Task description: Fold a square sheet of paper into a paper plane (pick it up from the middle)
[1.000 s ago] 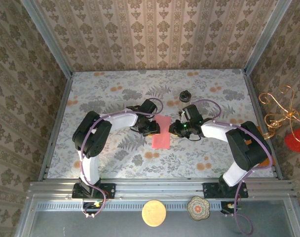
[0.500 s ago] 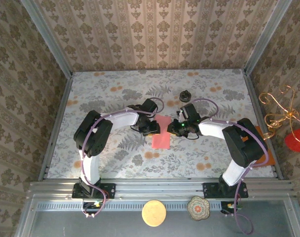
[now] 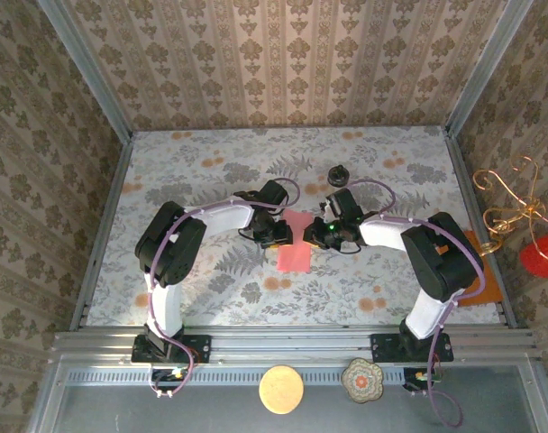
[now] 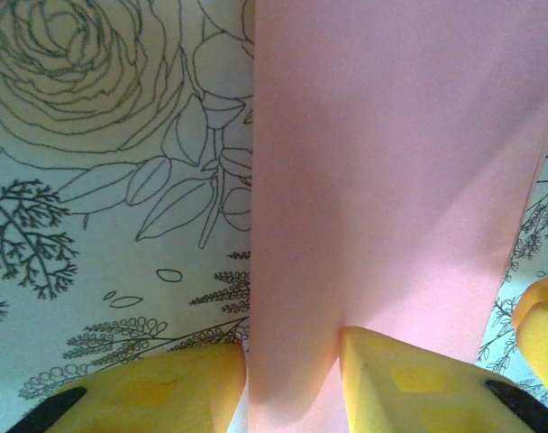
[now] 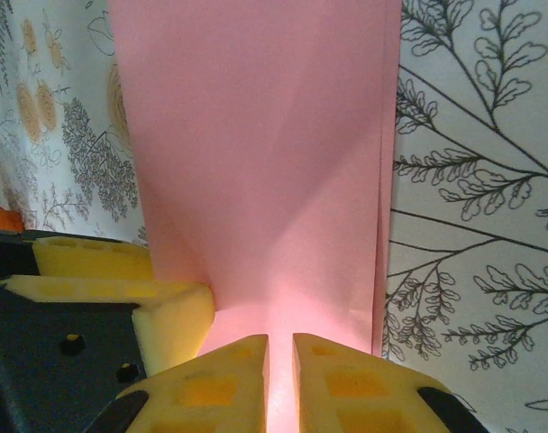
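I moved the right gripper in over the pink paper [image 5: 256, 135], closing its jaws. The left gripper [image 4: 292, 365] stayed apart around it, ready to fold.

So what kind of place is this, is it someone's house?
Probably not a house; it looks like a small robot practice booth. Wallpapered walls sit in a metal frame, and two robot arms bolted to it work on pink paper on a flowery table.

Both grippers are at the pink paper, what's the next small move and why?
Probably close the right gripper on the pink paper: the right jaws are still a little apart over it, while the left jaws stand apart astride one edge.
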Controlling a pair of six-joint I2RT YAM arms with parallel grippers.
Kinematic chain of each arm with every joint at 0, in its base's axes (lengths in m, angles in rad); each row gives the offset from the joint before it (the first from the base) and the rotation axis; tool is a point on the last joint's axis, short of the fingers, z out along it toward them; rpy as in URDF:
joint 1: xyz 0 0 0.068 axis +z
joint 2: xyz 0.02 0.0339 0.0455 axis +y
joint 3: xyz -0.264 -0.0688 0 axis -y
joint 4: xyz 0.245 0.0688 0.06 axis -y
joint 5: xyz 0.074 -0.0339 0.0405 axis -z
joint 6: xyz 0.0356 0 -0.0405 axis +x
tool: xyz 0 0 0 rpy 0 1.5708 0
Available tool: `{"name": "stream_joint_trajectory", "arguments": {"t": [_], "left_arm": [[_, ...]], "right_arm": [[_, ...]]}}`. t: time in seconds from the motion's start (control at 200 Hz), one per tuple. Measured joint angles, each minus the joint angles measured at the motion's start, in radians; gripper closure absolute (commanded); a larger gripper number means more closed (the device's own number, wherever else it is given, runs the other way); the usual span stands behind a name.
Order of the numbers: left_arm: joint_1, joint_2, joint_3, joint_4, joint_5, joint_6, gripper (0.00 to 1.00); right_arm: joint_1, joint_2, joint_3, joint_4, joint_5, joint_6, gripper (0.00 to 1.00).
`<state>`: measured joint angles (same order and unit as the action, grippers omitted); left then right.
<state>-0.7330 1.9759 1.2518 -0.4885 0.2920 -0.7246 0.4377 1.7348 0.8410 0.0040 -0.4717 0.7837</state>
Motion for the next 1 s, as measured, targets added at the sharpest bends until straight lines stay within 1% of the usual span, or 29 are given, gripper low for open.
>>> {"name": "stream_joint_trajectory", "arguments": {"t": [0.54,0.685,0.85,0.995], "left_arm": [[0.0,-0.002,0.0,-0.001,0.0,0.002,0.61],[0.0,-0.029,-0.005,0.006,0.0,0.011,0.61],[-0.001,-0.088,-0.048,0.027,-0.014,0.031,0.51],[0.029,-0.22,-0.081,0.005,-0.031,0.05,0.46]], "right_arm": [[0.0,0.034,-0.011,-0.014,0.006,-0.033,0.85],[-0.001,0.035,-0.012,-0.019,0.01,-0.057,0.85],[-0.002,0.05,0.011,-0.055,0.011,-0.089,0.86],[-0.003,0.061,0.032,-0.085,0.004,-0.108,0.86]]}}
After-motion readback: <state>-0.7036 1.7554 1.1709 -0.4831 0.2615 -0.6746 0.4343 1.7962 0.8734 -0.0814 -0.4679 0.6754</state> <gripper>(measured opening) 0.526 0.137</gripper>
